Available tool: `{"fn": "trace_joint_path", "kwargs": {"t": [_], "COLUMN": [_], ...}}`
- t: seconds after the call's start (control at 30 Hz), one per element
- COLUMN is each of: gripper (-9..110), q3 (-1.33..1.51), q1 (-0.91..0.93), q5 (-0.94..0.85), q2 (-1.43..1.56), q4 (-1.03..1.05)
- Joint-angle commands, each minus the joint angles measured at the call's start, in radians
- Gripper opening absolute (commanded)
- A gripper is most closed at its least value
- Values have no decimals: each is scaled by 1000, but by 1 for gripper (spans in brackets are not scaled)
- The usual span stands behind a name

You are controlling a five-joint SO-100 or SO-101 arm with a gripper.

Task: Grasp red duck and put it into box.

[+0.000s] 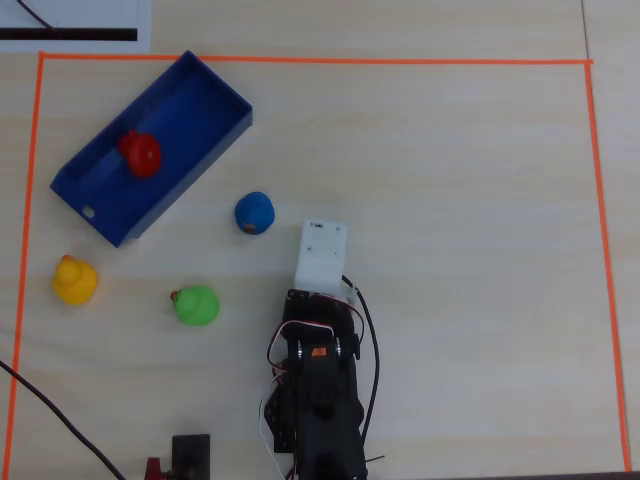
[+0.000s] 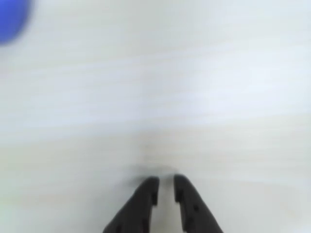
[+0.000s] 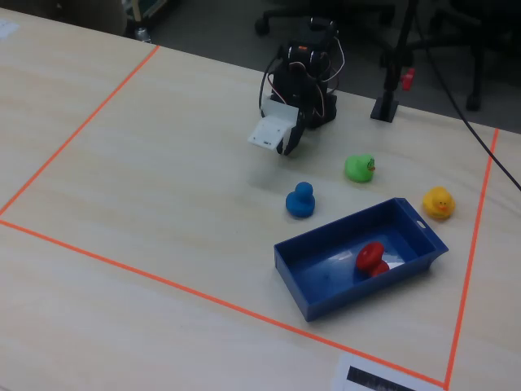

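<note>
The red duck (image 1: 140, 153) lies inside the blue box (image 1: 215, 95), near its middle; in the fixed view the red duck (image 3: 371, 257) rests on the floor of the box (image 3: 326, 300). My gripper (image 2: 165, 187) hangs low over bare table, well apart from the box. Its black jaws stand nearly together with only a narrow slit and nothing between them. In the fixed view the gripper (image 3: 287, 145) sits just in front of the arm's base. In the overhead view the white wrist housing (image 1: 322, 256) hides it.
A blue duck (image 1: 254, 212) sits between the box and the arm, and shows as a blur (image 2: 12, 19) in the wrist view. A green duck (image 1: 196, 305) and a yellow duck (image 1: 74, 279) lie to the left. Orange tape (image 1: 300, 60) outlines the work area.
</note>
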Motion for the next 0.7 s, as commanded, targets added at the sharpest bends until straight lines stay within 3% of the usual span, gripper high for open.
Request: {"fn": "trace_joint_path", "kwargs": {"t": [0.0, 0.67], "gripper": [0, 1], "q3": [-9, -9], "q1": [34, 31], "q5": [15, 37], "q2": [-3, -3], "q4": [18, 20]}}
